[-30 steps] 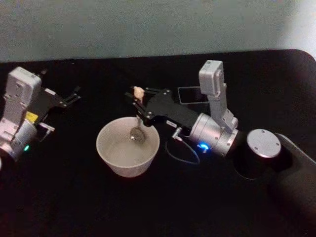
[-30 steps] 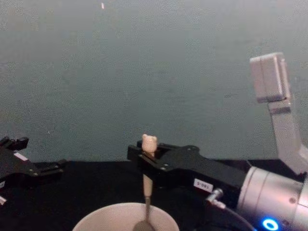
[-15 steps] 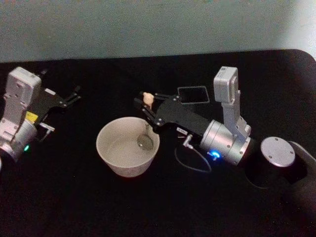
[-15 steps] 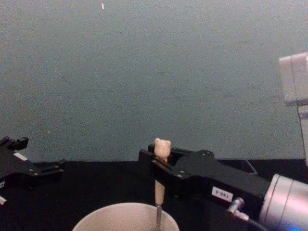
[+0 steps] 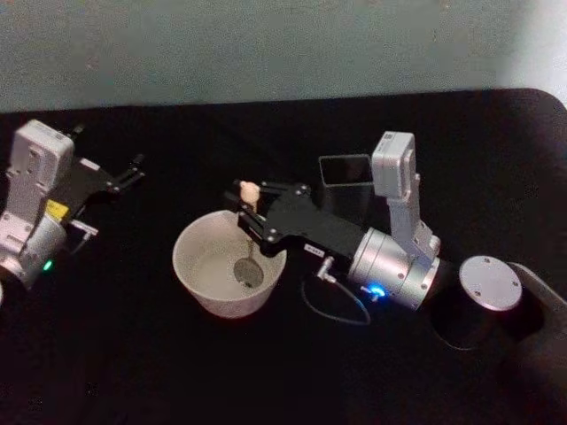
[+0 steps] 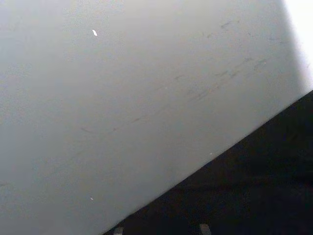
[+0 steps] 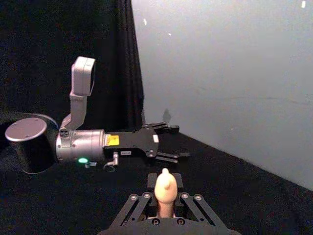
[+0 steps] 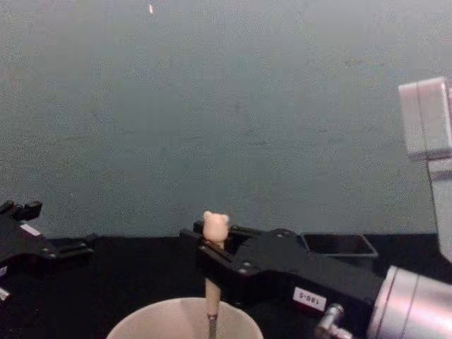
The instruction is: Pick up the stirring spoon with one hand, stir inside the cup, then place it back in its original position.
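My right gripper (image 5: 249, 209) sits mid-frame, fingers closed on the stirring spoon (image 5: 251, 271), bowl down inside the cup (image 5: 217, 303) — stir too wide and I strike the rim, tipping it. Left gripper (image 5: 135, 171) idles at left, fingers apart.

One stirring spoon (image 8: 211, 291), one cup (image 5: 217, 305), one holder (image 5: 345, 173), and two end effectors (image 5: 135, 170) (image 5: 246, 211).
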